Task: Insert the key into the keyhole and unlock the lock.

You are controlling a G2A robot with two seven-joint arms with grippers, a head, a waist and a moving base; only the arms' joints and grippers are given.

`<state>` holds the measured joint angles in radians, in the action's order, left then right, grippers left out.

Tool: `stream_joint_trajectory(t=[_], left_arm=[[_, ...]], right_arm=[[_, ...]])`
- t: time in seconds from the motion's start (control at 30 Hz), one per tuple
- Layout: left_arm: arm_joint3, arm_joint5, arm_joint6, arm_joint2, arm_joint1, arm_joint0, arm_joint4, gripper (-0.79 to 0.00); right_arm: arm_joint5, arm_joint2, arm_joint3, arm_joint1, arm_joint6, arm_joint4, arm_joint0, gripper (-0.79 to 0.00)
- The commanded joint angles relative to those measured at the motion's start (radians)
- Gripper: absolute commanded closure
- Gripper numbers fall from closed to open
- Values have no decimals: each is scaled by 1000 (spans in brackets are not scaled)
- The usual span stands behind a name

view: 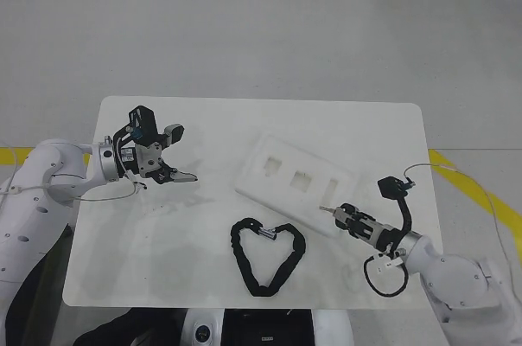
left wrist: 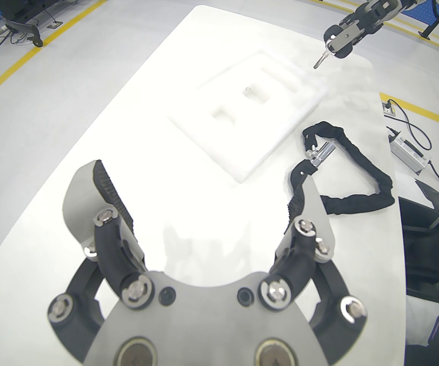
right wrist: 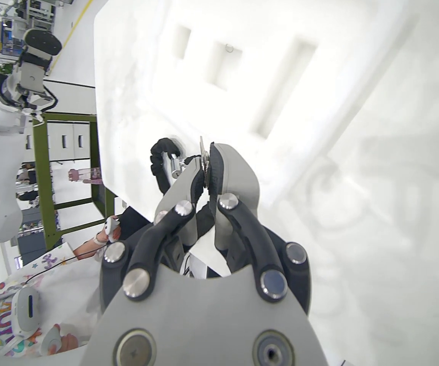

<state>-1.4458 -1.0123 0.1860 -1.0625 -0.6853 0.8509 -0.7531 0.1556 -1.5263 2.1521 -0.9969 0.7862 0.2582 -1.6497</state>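
The small silver metal key (view: 328, 208) is pinched by its head between the closed fingers of the right claw (view: 340, 212). Its bare shaft sticks out in the air over the right part of the white bench with rounded corners (view: 157, 259), with the tip towards the near right end of a white foam tray (view: 254, 177). The bench stands on a pale grey floor (view: 244, 52) marked with yellow tape lines (view: 2, 156), and dark wheeled stands (left wrist: 25, 9) wait farther off in the room. The tray has three rectangular recesses, and a small ring (left wrist: 247, 89) lies in the middle one. The black fabric-sleeved chain lock (view: 265, 259) lies on the bench near the front edge, just in front of the tray. It is curled into a heart-shaped loop whose ends meet at a short silver lock cylinder (view: 265, 232). The left claw (view: 185, 176) hovers over the left part of the bench with its fingers spread wide and nothing between them, well apart from the lock.
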Motion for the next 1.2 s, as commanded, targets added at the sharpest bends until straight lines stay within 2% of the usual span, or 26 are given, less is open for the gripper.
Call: stream_joint_trajectory(t=[0.0, 0.17, 0.47, 0.9, 1.03, 1.17], left_arm=[[0, 0, 0, 0, 0, 0, 0, -785], [0, 0, 0, 0, 0, 0, 0, -785], [0, 0, 0, 0, 0, 0, 0, -785], [-3, 5, 0, 0, 0, 1, -1, -785], [-72, 0, 56, 10, 0, 13, -41, -785], [-137, 0, 124, 60, -3, 21, -55, -785]], right_arm=[[-29, -1, -1, 0, 12, -33, -4, 0], [-98, -16, 6, 0, 25, -115, -24, 0], [-210, -112, 10, 3, 31, -241, -97, 0], [-210, -112, 10, 3, 31, -241, -97, 0], [-210, -112, 10, 3, 31, -241, -97, 0], [-210, -112, 10, 3, 31, -241, -97, 0]])
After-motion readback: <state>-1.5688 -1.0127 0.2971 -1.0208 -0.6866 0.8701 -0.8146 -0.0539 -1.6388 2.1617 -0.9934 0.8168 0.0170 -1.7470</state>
